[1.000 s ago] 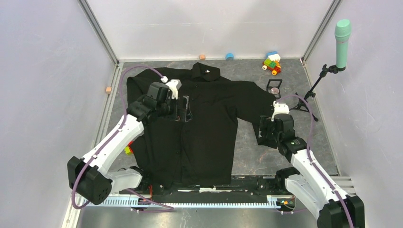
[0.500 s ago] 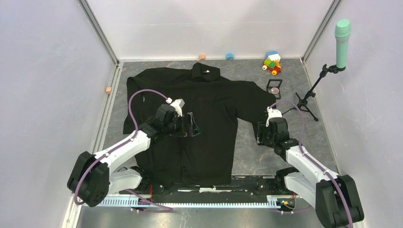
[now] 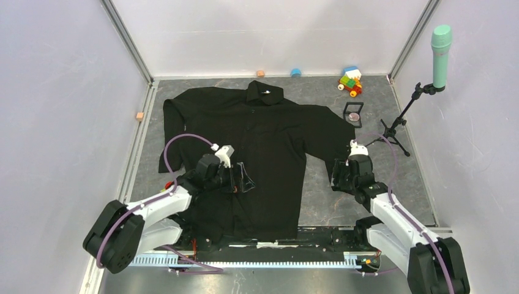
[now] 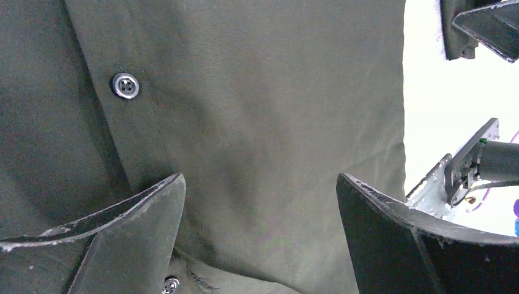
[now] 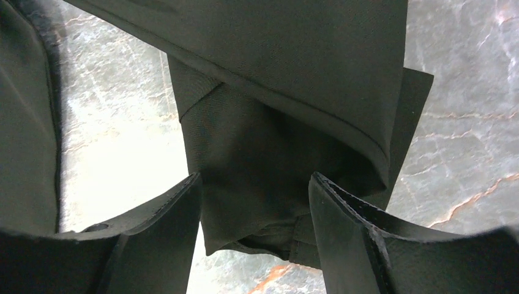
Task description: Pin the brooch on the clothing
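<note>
Brooch not picked up, nothing pinned yet.
Left gripper (image 4: 260, 184) gapes empty over the shirt (image 3: 269, 131) front beside a button (image 4: 125, 85). Right gripper (image 5: 254, 184), also spread and empty, hovers at the cuff (image 5: 269, 165). The brooch (image 3: 352, 116) lies at the black box (image 3: 350, 105), well apart from both.

We record both white jointed arms folded low. The black two-finger left gripper (image 3: 242, 177) and the black two-finger right gripper (image 3: 338, 174) show jaws parted.
</note>
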Controlling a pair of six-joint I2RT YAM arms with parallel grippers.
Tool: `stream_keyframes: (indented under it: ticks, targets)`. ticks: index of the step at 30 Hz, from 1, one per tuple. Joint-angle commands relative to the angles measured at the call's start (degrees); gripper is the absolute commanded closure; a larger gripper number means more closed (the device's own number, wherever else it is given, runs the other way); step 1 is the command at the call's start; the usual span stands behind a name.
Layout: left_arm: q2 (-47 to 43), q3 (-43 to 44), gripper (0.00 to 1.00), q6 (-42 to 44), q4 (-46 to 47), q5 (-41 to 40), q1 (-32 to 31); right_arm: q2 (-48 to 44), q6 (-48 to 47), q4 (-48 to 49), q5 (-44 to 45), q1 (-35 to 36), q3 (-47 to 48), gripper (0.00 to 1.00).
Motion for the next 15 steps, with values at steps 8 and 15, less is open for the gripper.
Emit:
stream_keyframes:
  ticks: [8, 15]
  targets:
    - [-12.4, -8.4, 0.02, -9.5, -5.1, 1.0, -0.2, -10.4, 8.0, -19.3, -3.6, -0.1, 1.1, 0.29]
    - [-24.0, -2.1, 0.0, -8.2, -20.5, -2.0, -0.2, -9.7, 2.8, -16.9, -9.8, -0.1, 8.3, 0.23]
